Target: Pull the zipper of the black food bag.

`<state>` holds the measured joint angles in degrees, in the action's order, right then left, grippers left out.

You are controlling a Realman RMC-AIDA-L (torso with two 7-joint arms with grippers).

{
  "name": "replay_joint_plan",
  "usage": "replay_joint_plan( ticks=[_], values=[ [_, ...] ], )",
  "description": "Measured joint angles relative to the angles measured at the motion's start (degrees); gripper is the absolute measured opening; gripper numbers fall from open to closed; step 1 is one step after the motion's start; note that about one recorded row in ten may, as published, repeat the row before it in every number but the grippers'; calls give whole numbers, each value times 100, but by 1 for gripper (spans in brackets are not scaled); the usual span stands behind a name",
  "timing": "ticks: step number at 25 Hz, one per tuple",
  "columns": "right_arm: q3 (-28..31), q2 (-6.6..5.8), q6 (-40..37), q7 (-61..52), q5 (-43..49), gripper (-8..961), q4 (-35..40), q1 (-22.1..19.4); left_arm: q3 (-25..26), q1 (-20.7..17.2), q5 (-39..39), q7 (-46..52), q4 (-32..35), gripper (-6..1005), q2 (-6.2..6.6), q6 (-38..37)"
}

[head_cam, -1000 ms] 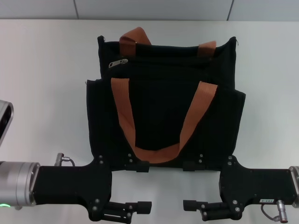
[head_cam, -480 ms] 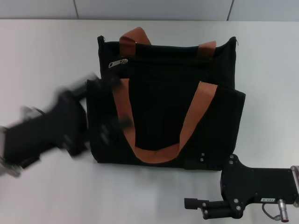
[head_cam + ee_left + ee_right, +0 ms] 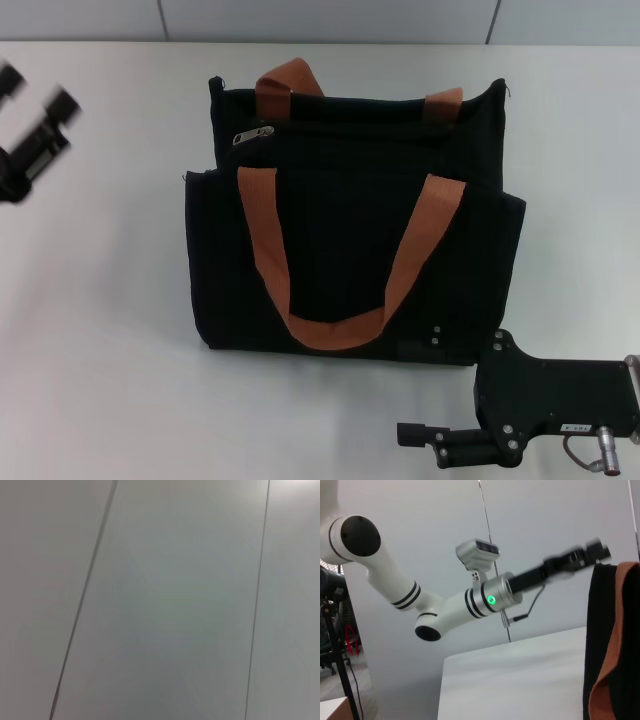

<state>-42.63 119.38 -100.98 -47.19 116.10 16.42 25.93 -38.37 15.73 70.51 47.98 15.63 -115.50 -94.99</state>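
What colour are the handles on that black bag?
The handles are orange-brown, seen best in the head view.

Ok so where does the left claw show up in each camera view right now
Head view: left claw at the far left edge, raised, well away from the black food bag.
Left wrist view: not in it.
Right wrist view: upper right, beside the bag.
Shared landmark: the bag's orange handle.
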Motion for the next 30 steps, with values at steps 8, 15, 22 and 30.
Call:
replay_joint_plan(
  ticks=[8, 15, 22, 30],
  values=[
    [9, -11, 23, -1, -1, 775, 16, 46, -74, 198, 1872, 123, 613, 806, 204, 148],
    [78, -12, 2, -42, 0, 776, 29, 33, -68, 566, 2523, 139, 728, 805, 101, 452],
    [156, -11, 0, -47, 0, 776, 28, 14, 51, 719, 2494, 31, 906, 805, 40, 827],
    [227, -11, -6, -50, 0, 775, 17, 51, 35, 870, 2566, -62, 1009, 804, -1, 705]
  ],
)
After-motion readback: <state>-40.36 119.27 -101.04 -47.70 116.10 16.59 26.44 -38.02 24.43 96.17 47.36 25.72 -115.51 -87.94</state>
